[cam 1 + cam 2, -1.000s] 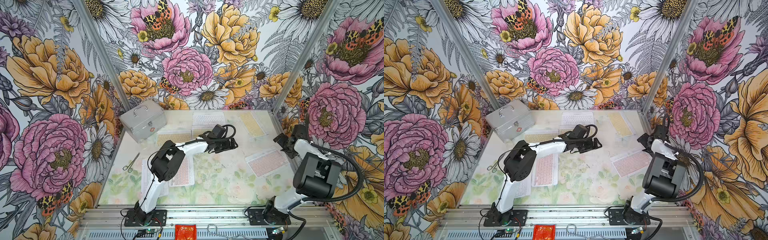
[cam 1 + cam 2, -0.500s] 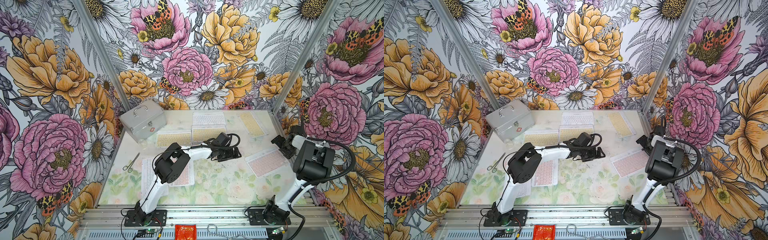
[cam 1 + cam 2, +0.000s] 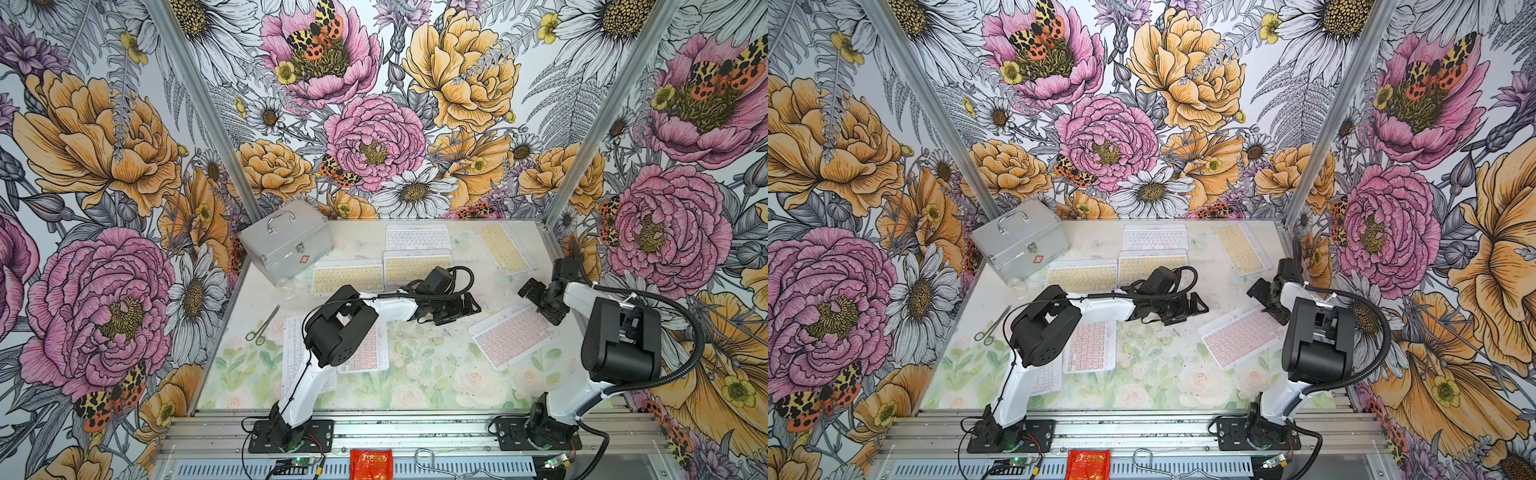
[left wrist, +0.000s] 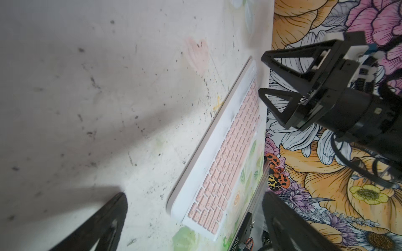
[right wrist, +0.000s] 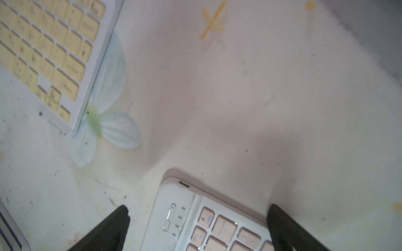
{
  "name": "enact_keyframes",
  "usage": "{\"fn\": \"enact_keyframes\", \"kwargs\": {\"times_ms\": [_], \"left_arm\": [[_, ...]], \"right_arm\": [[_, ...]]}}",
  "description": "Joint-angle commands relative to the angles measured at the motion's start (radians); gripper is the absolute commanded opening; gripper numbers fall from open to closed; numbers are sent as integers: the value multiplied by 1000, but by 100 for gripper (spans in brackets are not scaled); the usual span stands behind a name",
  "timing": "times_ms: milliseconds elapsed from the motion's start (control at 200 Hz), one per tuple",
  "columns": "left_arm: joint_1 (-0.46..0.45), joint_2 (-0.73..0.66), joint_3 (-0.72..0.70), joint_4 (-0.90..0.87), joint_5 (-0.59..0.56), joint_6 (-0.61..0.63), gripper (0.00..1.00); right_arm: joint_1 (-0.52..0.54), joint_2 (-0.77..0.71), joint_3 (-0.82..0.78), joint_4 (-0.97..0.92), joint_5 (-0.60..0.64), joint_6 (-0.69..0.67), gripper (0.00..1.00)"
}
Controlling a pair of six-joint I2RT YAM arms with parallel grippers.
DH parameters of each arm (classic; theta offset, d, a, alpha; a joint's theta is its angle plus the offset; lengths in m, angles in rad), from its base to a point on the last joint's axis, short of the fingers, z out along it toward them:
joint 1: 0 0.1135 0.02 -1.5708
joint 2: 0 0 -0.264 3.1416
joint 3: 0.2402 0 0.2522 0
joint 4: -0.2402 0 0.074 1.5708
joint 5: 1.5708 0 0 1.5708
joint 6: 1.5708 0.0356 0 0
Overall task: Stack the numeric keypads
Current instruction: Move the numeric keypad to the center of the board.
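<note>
Left fingers (image 3: 473,308) advanced toward pink keypad (image 3: 513,334); only right wrist shows switch (image 5: 172,208).

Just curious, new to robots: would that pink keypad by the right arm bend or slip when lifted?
The pink keypad looks like a rigid slab, so probably stiff. Thin and lying flat on the table, it seems light but hard to get under. Its smooth frame might slip.
</note>
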Motion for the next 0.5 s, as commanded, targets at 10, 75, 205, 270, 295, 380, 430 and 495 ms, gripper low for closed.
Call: {"fn": "enact_keyframes", "kwargs": {"times_ms": [10,75,205,270,295,380,430,495], "left_arm": [[21,-70,-92,31,16,-34,99],[43,-114,-146,29,10,-25,99],[78,-226,-264,-14,1,6,99],[76,-263,-291,-56,-9,27,99],[71,-276,-303,-61,-10,28,99],[43,-296,-330,-65,-9,18,99],[26,-297,-332,-69,-9,12,99],[7,-292,-329,-72,-11,5,99]], "right_arm": [[104,-36,-26,-9,-43,53,100],[109,-33,-14,-8,-64,54,100],[105,-18,13,-11,-55,29,100],[103,2,22,-9,-57,24,100],[102,9,24,-9,-58,21,100],[97,29,26,-8,-66,13,100],[96,28,22,-8,-70,9,100],[92,15,10,-8,-62,-2,100]]}}
